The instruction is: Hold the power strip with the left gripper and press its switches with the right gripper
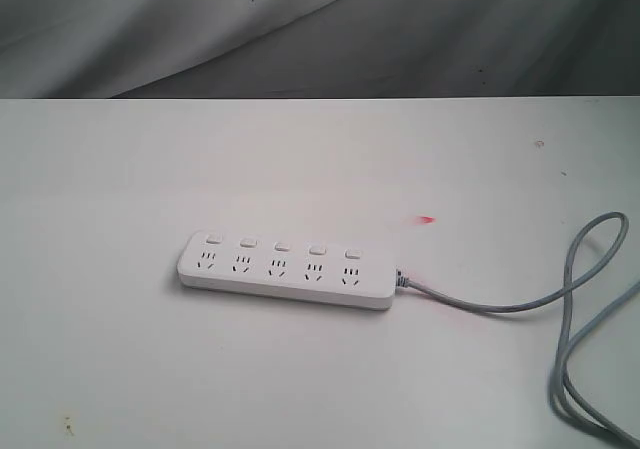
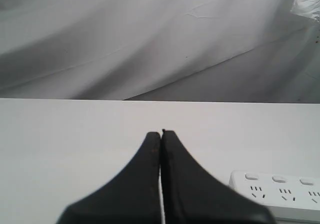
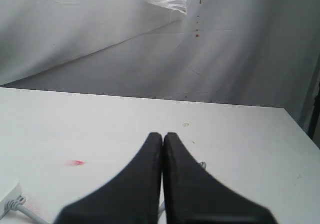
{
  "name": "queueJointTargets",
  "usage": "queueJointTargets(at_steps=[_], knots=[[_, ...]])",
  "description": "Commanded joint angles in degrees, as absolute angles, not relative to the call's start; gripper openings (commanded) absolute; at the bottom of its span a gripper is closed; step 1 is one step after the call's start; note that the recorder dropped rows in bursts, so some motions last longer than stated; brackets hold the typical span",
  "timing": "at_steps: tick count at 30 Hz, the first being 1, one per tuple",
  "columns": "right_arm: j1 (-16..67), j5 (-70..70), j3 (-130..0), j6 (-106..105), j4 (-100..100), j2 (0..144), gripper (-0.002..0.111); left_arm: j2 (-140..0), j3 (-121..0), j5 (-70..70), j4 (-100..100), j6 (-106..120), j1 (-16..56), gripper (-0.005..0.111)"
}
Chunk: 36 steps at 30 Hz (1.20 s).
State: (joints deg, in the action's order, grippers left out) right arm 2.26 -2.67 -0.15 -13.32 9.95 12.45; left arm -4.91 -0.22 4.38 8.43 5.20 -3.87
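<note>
The white power strip [image 1: 285, 270] lies flat on the white table [image 1: 120, 189], a little left of the middle in the exterior view. Its several small white switches [image 1: 282, 244] run in a row above the sockets. A grey cable [image 1: 500, 304] leaves its right end and loops off to the right. Neither arm shows in the exterior view. In the left wrist view my left gripper [image 2: 161, 133] is shut and empty, with one end of the power strip [image 2: 280, 190] beside it. In the right wrist view my right gripper [image 3: 163, 134] is shut and empty; the cable end [image 3: 15, 204] shows at the edge.
A small red mark [image 1: 427, 219] lies on the table right of the strip. A creased grey cloth backdrop [image 1: 300, 29] hangs behind the table's far edge. The cable loop [image 1: 590, 359] takes up the table's right front corner.
</note>
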Motion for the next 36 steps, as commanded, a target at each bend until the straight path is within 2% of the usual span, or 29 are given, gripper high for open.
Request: queueJointTargets(at_steps=[1, 13, 15, 19, 23, 36], knots=[[1.9, -3.1, 0.0, -13.1, 10.1, 12.3, 0.000, -4.6, 0.0, 4.3, 8.4, 4.9, -3.4, 0.000], [1.9, -3.1, 0.0, -13.1, 10.1, 12.3, 0.000, -5.4, 0.0, 4.3, 8.4, 4.9, -3.4, 0.000], [1.9, -3.1, 0.0, -13.1, 10.1, 12.3, 0.000, -9.0, -0.7, 5.0, 8.4, 4.9, -3.4, 0.000], [1.9, -3.1, 0.0, -13.1, 10.1, 12.3, 0.000, -24.2, -10.5, 5.0, 8.4, 4.9, -3.4, 0.000], [1.9, -3.1, 0.0, -13.1, 10.1, 12.3, 0.000, -36.9, -17.0, -1.5, 8.4, 4.9, -3.4, 0.000], [1.9, -3.1, 0.0, -13.1, 10.1, 12.3, 0.000, -39.9, -17.0, -4.7, 8.4, 4.9, -3.4, 0.000]])
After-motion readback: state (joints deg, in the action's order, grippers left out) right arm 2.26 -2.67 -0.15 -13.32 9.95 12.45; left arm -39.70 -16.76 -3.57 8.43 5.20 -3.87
